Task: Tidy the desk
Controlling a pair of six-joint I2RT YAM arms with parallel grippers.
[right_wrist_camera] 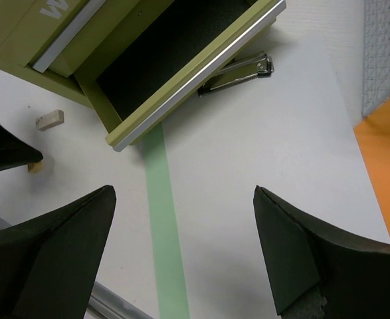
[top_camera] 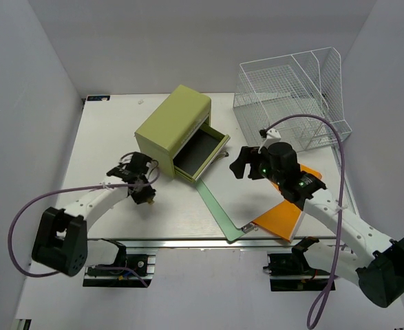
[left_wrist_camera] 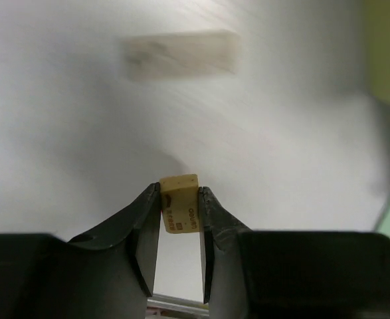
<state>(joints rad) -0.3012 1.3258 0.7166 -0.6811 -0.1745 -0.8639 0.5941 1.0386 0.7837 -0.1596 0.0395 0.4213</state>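
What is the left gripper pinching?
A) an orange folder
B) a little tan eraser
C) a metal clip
B: in the left wrist view, the left gripper is closed on both sides of a small tan eraser.

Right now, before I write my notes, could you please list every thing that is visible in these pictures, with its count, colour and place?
desk: one, white, under everything
drawer box: one, olive green, rear centre, drawer open
wire tray rack: one, white, rear right
green sheet or folder: one, light green, flat, from the drawer to the front edge
orange folder: one, orange, front right, partly under the right arm
metal clip: one, silvery, on the desk by the drawer's front
loose eraser: one, pale, on the desk near the drawer box
held eraser: one, tan, between the left fingers
left gripper: one, black, shut on the held eraser
right gripper: one, black, open, above the white sheet
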